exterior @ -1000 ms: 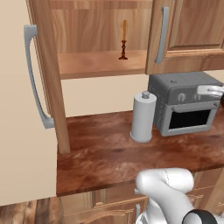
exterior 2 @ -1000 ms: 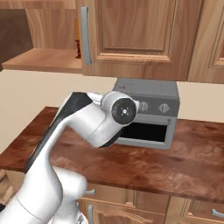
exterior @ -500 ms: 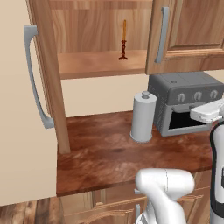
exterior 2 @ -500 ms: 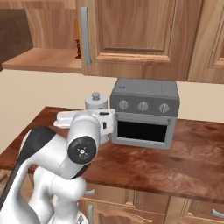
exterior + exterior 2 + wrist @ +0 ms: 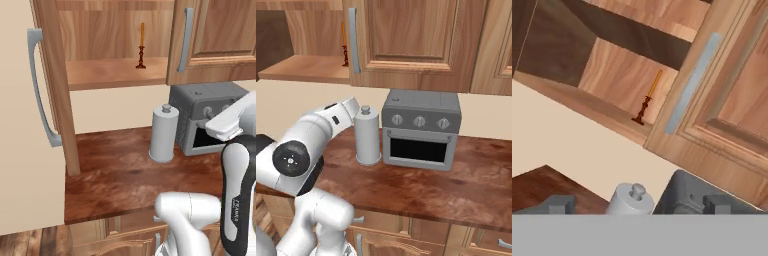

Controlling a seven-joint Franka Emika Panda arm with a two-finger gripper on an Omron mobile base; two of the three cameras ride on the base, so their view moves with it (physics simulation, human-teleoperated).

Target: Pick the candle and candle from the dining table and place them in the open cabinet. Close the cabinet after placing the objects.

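A thin orange candle (image 5: 142,46) on a dark red holder stands upright on the lower shelf (image 5: 105,72) of the open cabinet. The same candle (image 5: 647,102) sits mid-frame in the hand view and peeks past a door edge (image 5: 344,47) in the right base view. The cabinet door (image 5: 57,100) is swung wide open to the left, with its grey bar handle (image 5: 37,85). My gripper (image 5: 637,204) is open and empty, below the shelf and well away from the candle. The white arm (image 5: 235,165) rises at the right. The dining table and the other candle are out of view.
A white cylindrical canister (image 5: 163,132) stands on the wood counter (image 5: 115,175) directly under the shelf. A grey toaster oven (image 5: 421,130) sits right beside it. Closed cabinet doors with bar handles (image 5: 353,40) hang to the right of the open cabinet.
The arm has folded down, its elbow swinging low to the left in the right base view. The hand has sunk a little. The gripper stays open, and the candle has not moved.
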